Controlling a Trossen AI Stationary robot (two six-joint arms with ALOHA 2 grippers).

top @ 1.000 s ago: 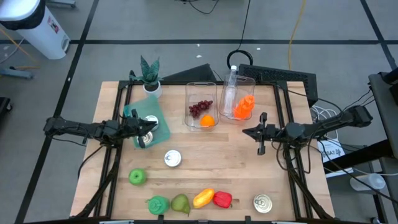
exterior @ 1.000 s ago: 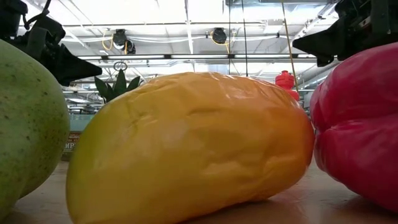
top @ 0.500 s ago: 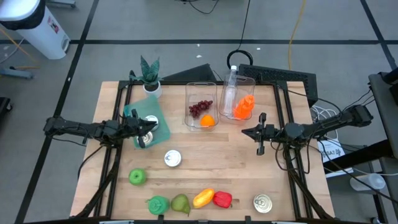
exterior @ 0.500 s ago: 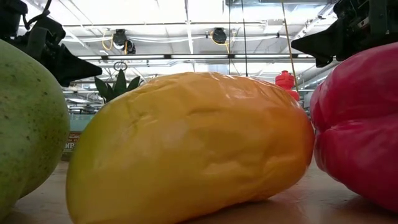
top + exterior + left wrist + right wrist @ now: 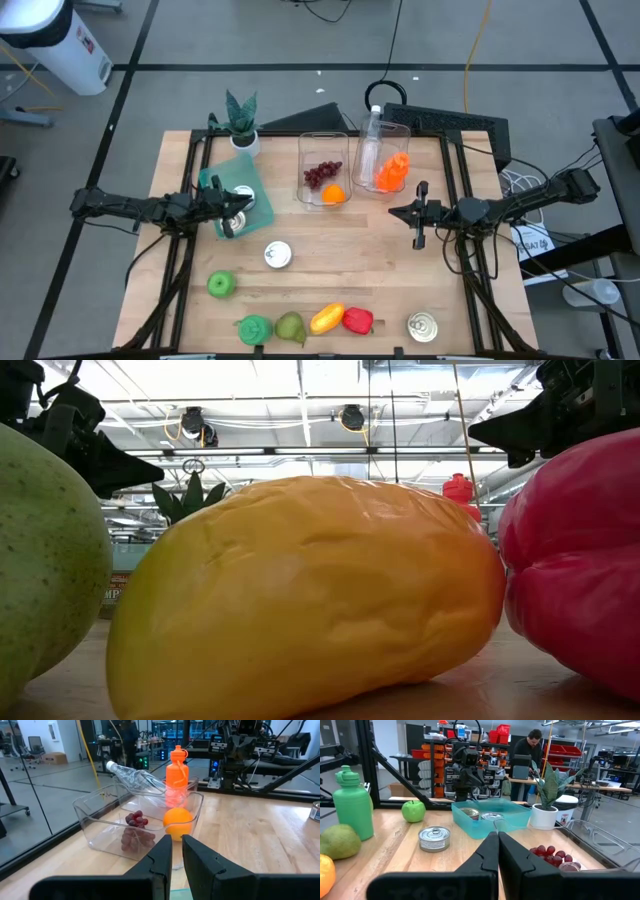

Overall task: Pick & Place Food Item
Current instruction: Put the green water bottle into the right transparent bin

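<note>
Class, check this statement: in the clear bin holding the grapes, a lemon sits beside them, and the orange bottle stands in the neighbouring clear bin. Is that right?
Not quite. The fruit beside the grapes in the clear bin is an orange, not a lemon; the left wrist view shows its round orange shape plainly. The rest holds: the orange bottle is in the neighbouring clear bin.
</note>
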